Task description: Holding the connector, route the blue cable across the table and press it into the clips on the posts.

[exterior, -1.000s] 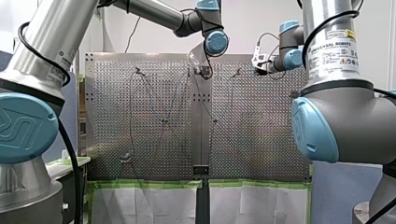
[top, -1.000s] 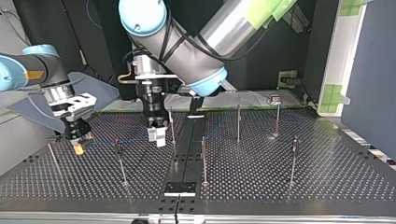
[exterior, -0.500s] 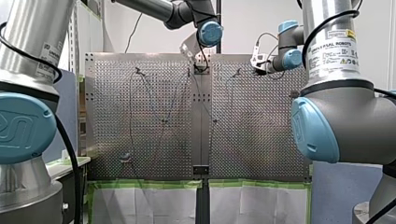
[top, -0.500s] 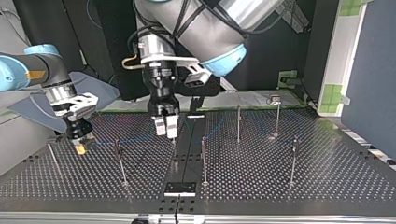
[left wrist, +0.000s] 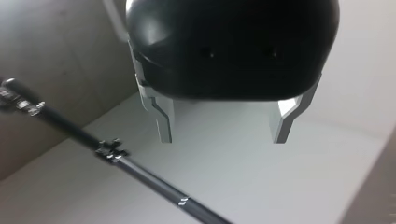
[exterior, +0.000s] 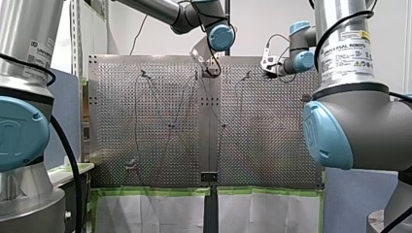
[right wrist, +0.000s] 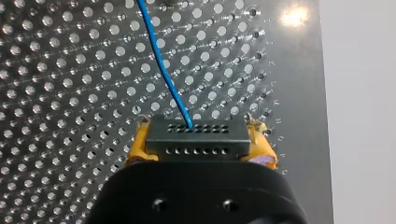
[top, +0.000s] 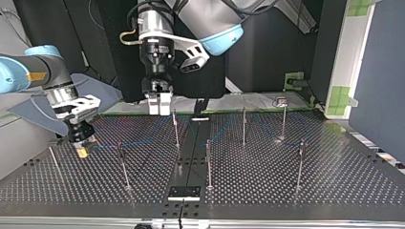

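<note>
Our right gripper point(right wrist: 198, 145) is closed on the connector point(right wrist: 195, 135) — yellow pads point(right wrist: 135, 149) clamp both of its short ends, and the face with the rows of holes points away from the wrist. The blue cable point(right wrist: 161, 65) leaves the middle of that face and runs off over the perforated tabletop point(right wrist: 70, 93).

We take the centre post point(top: 175, 128) as reference. In the top view the right gripper and connector sit low over the tabletop, well off to one side of the centre post, with another post point(top: 122, 164) roughly between them. A thin blue line leads from the connector toward the centre post; we cannot tell whether it is seated on that post.

Our left gripper point(left wrist: 224, 127) is wide open and holds nothing — the pale metal fingers point(left wrist: 163, 123) have only air between them. It hangs high, above and just behind the top of the centre post, slightly on the connector's side. In the left wrist view a dark rod point(left wrist: 140, 172) with small fittings passes beside the fingers, not between them.
</note>
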`<move>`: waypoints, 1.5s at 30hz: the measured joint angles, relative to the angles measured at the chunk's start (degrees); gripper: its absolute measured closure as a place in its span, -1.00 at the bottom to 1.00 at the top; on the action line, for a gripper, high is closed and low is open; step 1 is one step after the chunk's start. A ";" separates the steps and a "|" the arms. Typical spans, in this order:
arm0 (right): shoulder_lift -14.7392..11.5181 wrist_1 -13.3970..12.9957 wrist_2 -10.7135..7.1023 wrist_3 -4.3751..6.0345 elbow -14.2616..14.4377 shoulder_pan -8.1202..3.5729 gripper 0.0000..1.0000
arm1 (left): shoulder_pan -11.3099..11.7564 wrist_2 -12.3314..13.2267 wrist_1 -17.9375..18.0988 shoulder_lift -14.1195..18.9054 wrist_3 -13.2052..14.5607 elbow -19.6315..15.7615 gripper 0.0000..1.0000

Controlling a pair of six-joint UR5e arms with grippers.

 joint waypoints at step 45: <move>0.04 0.02 0.05 0.00 0.05 -0.01 1.00 | 4.31 0.10 25.90 -8.65 0.06 -25.90 -1.00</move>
